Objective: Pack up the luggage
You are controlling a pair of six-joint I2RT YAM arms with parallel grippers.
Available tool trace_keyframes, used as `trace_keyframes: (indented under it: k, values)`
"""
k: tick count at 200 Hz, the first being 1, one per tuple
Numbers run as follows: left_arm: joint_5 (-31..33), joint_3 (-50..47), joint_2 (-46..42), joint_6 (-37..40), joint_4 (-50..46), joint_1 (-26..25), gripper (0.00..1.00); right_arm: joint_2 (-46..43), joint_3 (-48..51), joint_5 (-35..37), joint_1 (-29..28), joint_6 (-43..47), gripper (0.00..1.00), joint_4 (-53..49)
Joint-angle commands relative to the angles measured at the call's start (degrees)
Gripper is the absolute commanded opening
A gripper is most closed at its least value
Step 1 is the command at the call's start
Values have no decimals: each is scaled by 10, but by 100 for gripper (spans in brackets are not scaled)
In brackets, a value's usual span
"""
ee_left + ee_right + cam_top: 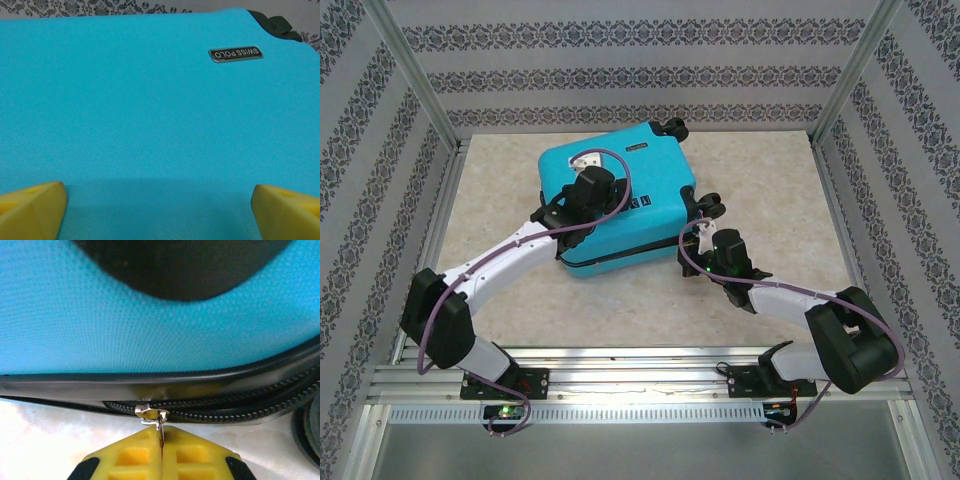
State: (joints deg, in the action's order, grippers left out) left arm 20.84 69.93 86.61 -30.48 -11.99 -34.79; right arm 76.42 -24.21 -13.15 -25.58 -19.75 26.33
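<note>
Right hand pinches the zipper pull; left hand hovers wide over luggage.

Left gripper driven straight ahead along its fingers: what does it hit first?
The luggage. The left gripper is open and angled onto the turquoise top shell, so it likely lands on bare shell short of the logo plate; exact depth is unclear.
</note>
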Motion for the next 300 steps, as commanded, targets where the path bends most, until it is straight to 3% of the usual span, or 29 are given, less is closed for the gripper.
trace_keyframes:
  k: [1,57,90,125,168,188,221,300]
  values:
    - [6,-28,-3,-18,-35,33,95,-7,-9,38,25,-9,0,-18]
    - [-5,-38,-2,-10,-24,43,95,-2,-21,-35,22,13,0,-2]
    - [-66,-21,-14,58,-1,41,94,6,-22,-44,-3,26,0,14]
    - [-120,64,3,156,-15,8,94,9,-19,-52,-7,26,0,30]
    - [-195,200,87,245,-75,-51,95,5,-11,-58,-7,27,0,38]
    - [-184,290,143,266,-135,-76,95,1,-5,-57,-7,23,0,43]
    - [-123,476,256,226,-289,-95,93,-1,-3,-60,-7,18,0,49]
    - [-28,724,437,211,-454,-145,93,-7,3,-66,-7,17,0,51]
